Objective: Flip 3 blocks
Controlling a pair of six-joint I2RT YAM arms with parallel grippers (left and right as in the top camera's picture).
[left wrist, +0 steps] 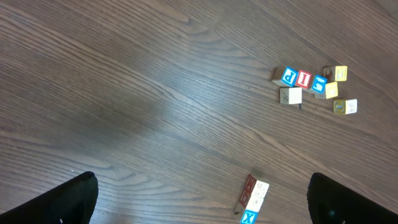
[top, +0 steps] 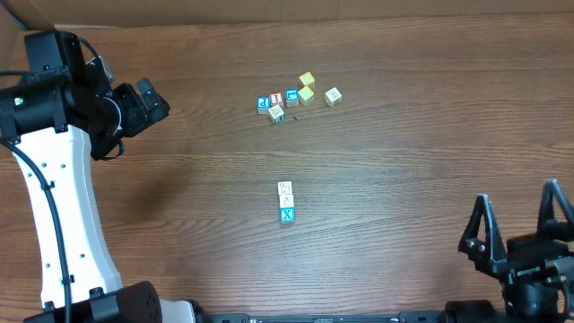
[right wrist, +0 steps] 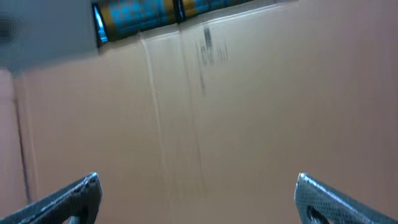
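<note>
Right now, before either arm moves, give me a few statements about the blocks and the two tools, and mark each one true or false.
1. The three blocks in mid-table lie in one line. True.
2. The blue X block sits in the middle of that line. False: it is at the end nearest the robot.
3. The right tool is shut on a block. False: it is open and empty, well off to the side of the line.
4. The left tool is open and holds nothing. True.
5. The blue P block is part of the line. False: it lies in a separate cluster farther from the robot.
</note>
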